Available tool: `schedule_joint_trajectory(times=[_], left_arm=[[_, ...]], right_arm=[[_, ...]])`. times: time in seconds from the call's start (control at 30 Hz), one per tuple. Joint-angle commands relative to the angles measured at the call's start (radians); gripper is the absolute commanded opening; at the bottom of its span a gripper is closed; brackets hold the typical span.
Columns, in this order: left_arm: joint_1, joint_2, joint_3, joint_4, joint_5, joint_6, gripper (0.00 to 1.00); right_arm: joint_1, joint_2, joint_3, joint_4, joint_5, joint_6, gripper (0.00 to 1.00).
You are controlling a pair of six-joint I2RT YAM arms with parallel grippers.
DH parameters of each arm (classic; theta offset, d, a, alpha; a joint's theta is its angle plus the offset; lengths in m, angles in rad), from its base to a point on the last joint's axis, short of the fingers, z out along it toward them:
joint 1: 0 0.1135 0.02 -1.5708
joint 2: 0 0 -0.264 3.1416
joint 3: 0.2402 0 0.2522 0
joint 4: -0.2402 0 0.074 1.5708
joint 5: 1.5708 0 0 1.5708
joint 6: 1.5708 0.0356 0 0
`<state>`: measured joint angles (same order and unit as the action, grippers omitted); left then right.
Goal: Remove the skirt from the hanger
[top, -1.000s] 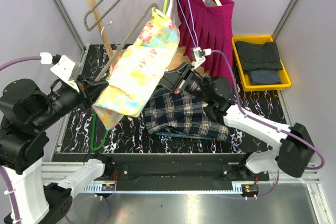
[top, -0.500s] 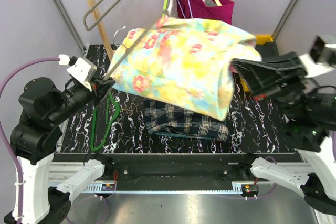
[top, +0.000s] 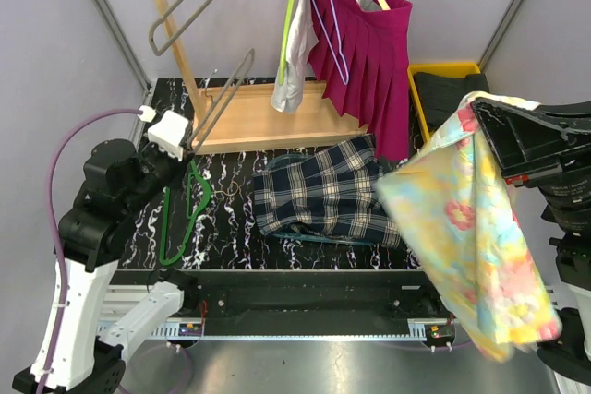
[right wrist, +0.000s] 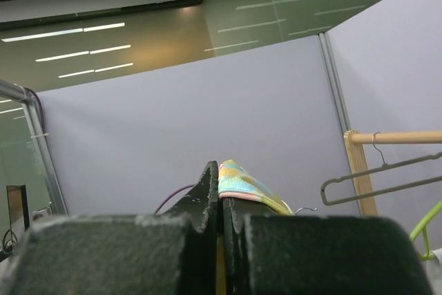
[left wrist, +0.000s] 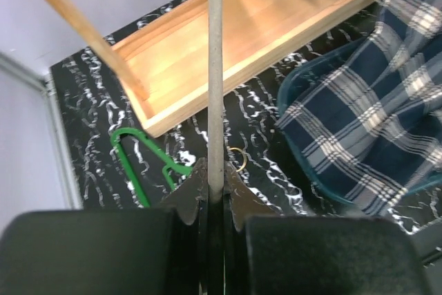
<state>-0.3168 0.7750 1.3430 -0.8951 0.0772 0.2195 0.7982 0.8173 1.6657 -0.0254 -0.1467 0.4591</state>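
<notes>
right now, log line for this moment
left gripper shut on grey hanger | right gripper shut on floral skirt | skirt off hanger

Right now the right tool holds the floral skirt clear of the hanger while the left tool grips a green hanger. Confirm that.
Wrong on the colour: the left wrist view shows the left tool gripping a grey hanger; the green hanger lies on the table. The right tool does hold the floral skirt clear of the hanger.

Cloth skirt (top: 471, 228), matt hanger (left wrist: 215, 67), wooden rack (top: 268, 122)
</notes>
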Motion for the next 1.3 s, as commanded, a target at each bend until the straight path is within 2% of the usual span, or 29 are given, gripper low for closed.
schedule_joint_trajectory(times=[0.0,0.2,0.33,0.4,0.43,0.5,0.53,0.63,0.7,0.87,1.0,1.27], left_arm=[[0.005,-0.065,-0.045,0.056,-0.138,0.043,0.0],[0.033,-0.167,-0.235,0.044,-0.301,0.076,0.0],[0.1,-0.189,-0.381,0.082,-0.401,0.083,0.0],[0.152,-0.183,-0.406,0.1,-0.375,0.084,0.0],[0.219,-0.168,-0.419,0.105,-0.354,0.084,0.0],[0.298,-0.142,-0.429,0.113,-0.272,0.095,0.0],[0.38,-0.108,-0.438,0.116,-0.243,0.099,0.0],[0.529,-0.031,-0.455,0.119,-0.111,0.119,0.0],[0.573,0.028,-0.465,0.12,-0.021,0.13,0.0],[0.576,0.122,-0.485,0.122,0.104,0.136,0.0],[0.578,0.22,-0.501,0.153,0.113,0.138,0.0],[0.578,0.358,-0.512,0.179,0.133,0.207,0.0]], right_arm=[[-0.004,0.063,-0.015,-0.033,0.024,-0.011,0.0],[-0.005,0.108,-0.024,-0.028,0.004,-0.02,0.0],[-0.005,0.163,-0.008,-0.018,-0.028,-0.011,0.0],[-0.005,0.198,0.002,-0.007,-0.053,-0.004,0.0],[-0.004,0.206,0.002,-0.001,-0.06,0.003,0.0],[-0.005,0.233,0.002,0.012,-0.076,0.003,0.0],[-0.005,0.241,0.002,0.015,-0.08,0.001,0.0],[-0.005,0.267,-0.007,0.015,-0.09,-0.022,0.0],[-0.005,0.269,-0.041,0.016,-0.082,-0.036,0.0],[-0.005,0.246,-0.147,-0.011,-0.051,-0.103,0.0],[-0.005,0.244,-0.245,-0.077,-0.007,-0.184,0.0],[-0.008,0.256,-0.405,-0.1,0.025,-0.2,0.0]])
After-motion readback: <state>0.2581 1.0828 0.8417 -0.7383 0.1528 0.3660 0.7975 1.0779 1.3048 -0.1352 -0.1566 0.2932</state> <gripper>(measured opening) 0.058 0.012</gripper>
